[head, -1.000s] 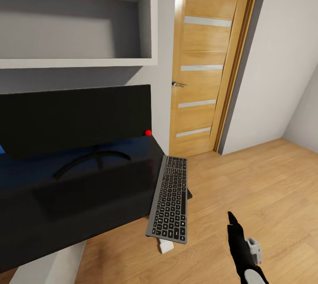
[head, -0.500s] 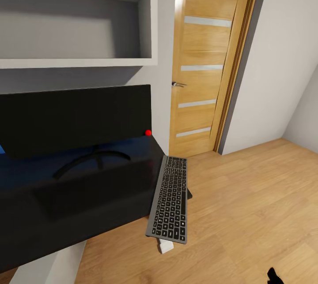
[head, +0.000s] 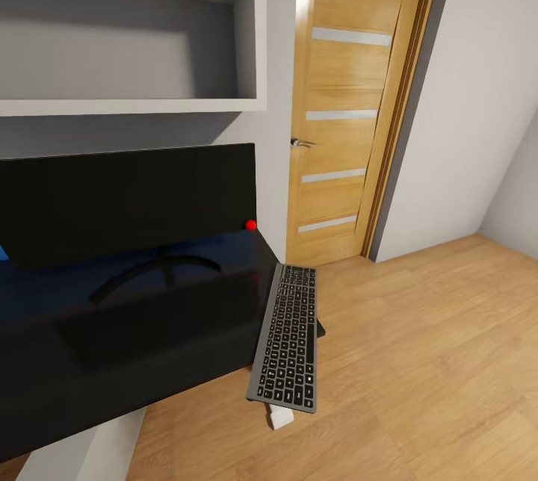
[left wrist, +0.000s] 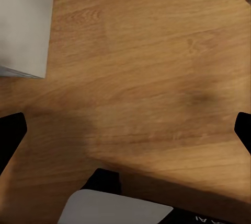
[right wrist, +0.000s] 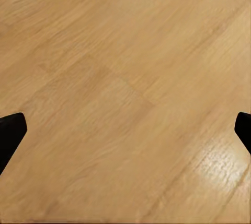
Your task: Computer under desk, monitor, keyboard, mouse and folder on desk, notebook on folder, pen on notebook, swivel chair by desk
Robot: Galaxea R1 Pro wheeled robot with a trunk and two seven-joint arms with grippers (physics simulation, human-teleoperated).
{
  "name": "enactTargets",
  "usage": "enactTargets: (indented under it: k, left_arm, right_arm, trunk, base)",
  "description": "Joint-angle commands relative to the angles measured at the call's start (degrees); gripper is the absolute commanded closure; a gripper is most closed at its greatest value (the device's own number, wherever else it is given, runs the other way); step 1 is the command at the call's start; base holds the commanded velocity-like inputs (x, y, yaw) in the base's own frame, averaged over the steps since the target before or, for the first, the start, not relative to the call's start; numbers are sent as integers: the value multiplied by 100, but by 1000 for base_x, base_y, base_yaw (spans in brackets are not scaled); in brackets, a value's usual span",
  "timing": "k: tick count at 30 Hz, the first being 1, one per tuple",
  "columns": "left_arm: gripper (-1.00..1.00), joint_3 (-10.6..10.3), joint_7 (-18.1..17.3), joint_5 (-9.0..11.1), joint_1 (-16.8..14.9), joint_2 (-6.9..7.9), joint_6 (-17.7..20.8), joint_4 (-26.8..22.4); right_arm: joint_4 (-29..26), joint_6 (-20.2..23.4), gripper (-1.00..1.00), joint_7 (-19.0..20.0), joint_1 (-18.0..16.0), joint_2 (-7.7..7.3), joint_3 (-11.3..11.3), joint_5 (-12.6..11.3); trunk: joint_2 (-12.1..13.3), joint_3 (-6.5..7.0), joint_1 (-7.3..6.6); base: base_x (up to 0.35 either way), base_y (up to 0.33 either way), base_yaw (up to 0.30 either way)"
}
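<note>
Keyboard (head: pixel 286 337) overhanging the desk (head: pixel 149 331) at its right end, near half past the edge, right of the monitor (head: pixel 127 201). Left gripper (left wrist: pixel 125 130) and right gripper (right wrist: pixel 125 130) both wide, empty, over wood floor (right wrist: pixel 125 78). Best pushed left, fully onto the top.

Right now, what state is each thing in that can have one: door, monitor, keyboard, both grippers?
Door: closed.
Monitor: upright on the desk, screen dark.
Keyboard: flat at the desk's end, overhanging the edge.
Left gripper: open, empty, over floor.
Right gripper: open, empty, over floor.
</note>
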Motion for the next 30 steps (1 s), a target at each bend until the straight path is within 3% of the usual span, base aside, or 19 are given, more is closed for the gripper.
enactTargets:
  k: [1, 5, 6, 11, 12, 17, 18, 30]
  left_arm:
    - [-100, -17, 40, 13, -5, 3, 30, -9]
    - [-100, -15, 40, 9, -6, 3, 30, -9]
    - [-100, -15, 40, 7, -6, 3, 30, -9]
    - [-100, -18, 40, 3, -5, 3, 30, -9]
    - [-100, -42, 36, 2, -5, -2, 36, 83]
    - [-100, -56, 32, -26, -5, -13, 31, 317]
    - [-100, -58, 32, -32, -5, -23, 30, 365]
    - [-100, -67, 32, -32, -5, -31, 30, 369]
  right_arm:
    - [7, -3, -100, -51, -4, -1, 52, 119]
    - [-12, 13, -100, -51, -6, 16, 75, 612]
    - [-15, 7, -100, -51, -6, 15, 74, 639]
    - [-22, -31, -100, -54, -6, 35, 81, 659]
    - [-10, -53, -100, -50, -6, 217, 82, 685]
    - [-8, -95, -100, -52, -6, 401, 81, 708]
    - [35, -498, -100, -55, -6, 445, 72, 707]
    - [246, -572, -100, -69, -6, 445, 52, 681]
  trunk:
    - [-3, -6, 0]
    - [-3, -6, 0]
    - [-3, -6, 0]
    - [-3, -6, 0]
    - [-3, -6, 0]
    - [-3, -6, 0]
    - [-3, -6, 0]
    - [-3, -6, 0]
  base:
    - [0, 0, 0]
    - [0, 0, 0]
    - [0, 0, 0]
    - [0, 0, 0]
    - [0, 0, 0]
    - [0, 0, 0]
    - [0, 0, -98]
    - [0, 0, -234]
